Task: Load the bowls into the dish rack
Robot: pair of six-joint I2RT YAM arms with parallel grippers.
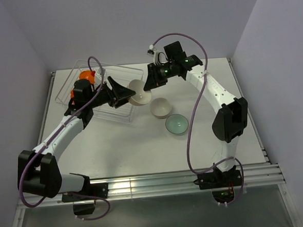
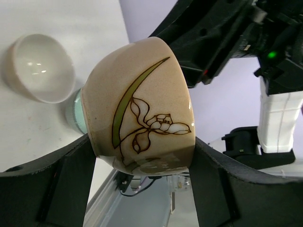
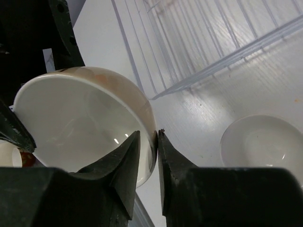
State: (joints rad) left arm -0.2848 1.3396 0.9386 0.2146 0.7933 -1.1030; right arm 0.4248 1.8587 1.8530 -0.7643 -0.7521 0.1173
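Left gripper (image 1: 132,94) holds the flowered beige bowl (image 2: 142,104). Jaws are wide and one finger presses each side of the bowl's outer wall. The bowl is off the table (image 1: 117,146), tipped on its side with the white inside facing right, and sits at the right edge of the dish rack (image 1: 115,68). The brown-outlined flower and green leaf show clearly in the left wrist view.

Right gripper (image 3: 149,135) comes in from the far right at the same bowl. Jaws are narrow and straddle the rim, one finger inside the bowl and one just outside the wall. Only a sliver of space shows around the rim. Cannot tell if the fingers are pressing or just clear of it.

The orange bowl (image 1: 87,76) is in the far-left part of the rack, partly hidden behind the left arm. Cannot tell how it sits in the wires.

The plain cream bowl (image 1: 160,107) is upright on the table, right of the rack and just near-right of the held bowl, and not touching it. The teal bowl (image 1: 177,124) is upright on the table, near-right of the cream one. The two are close together, with a small gap in the top view.

The rack is a clear tray with white wire inside, on the far-left part of the table.
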